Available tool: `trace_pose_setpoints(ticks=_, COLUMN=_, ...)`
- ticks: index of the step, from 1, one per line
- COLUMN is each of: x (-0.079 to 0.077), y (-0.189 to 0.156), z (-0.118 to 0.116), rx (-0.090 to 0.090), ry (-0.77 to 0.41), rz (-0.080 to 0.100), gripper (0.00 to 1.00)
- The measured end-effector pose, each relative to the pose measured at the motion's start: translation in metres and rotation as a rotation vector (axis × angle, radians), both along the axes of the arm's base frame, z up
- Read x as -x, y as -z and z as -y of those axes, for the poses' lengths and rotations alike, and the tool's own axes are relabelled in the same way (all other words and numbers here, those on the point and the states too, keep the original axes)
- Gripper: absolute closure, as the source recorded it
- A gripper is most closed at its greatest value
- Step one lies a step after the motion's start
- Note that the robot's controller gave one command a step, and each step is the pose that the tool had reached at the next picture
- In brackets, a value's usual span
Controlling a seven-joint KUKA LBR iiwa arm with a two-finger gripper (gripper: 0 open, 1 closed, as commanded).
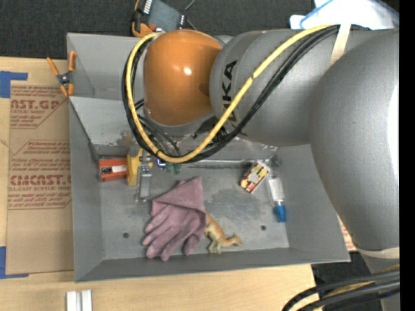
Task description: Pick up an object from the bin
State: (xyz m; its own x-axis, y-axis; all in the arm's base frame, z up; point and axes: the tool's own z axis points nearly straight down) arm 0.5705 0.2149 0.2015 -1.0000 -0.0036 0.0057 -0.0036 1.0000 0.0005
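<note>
Gripper (142, 185): by left wall (87, 193), at purple glove (174, 220) cuff; open or closed, you cannot tell.
Free floor (240, 207): between glove and blue-capped tube (277, 201).

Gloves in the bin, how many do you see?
1. The purple glove lies at the near middle of the bin, left of the dinosaur. The arm covers the far part, so another may be hidden.

The arm (324, 96) is a thick, smooth, silver-grey tube with black lettering (228, 83) reading "KA" on its casing. A glossy orange cover (178, 76), rounded like a dome, caps the wrist. A yellow cable (279, 54) runs along the arm and loops round the cover beside black cables (139, 131). Below it, the end effector (144, 181) is bare grey metal.
</note>
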Motion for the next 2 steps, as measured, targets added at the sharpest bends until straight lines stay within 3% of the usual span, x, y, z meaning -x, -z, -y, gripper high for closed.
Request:
trace_pose_setpoints(ticks=1, x=-0.002, y=-0.005, z=0.001, rx=-0.001, ry=0.002, rz=0.007, gripper=0.00)
trace_pose_setpoints(ticks=2, x=0.032, y=0.083, z=0.043, rx=-0.002, ry=-0.320, rz=0.007, gripper=0.00)
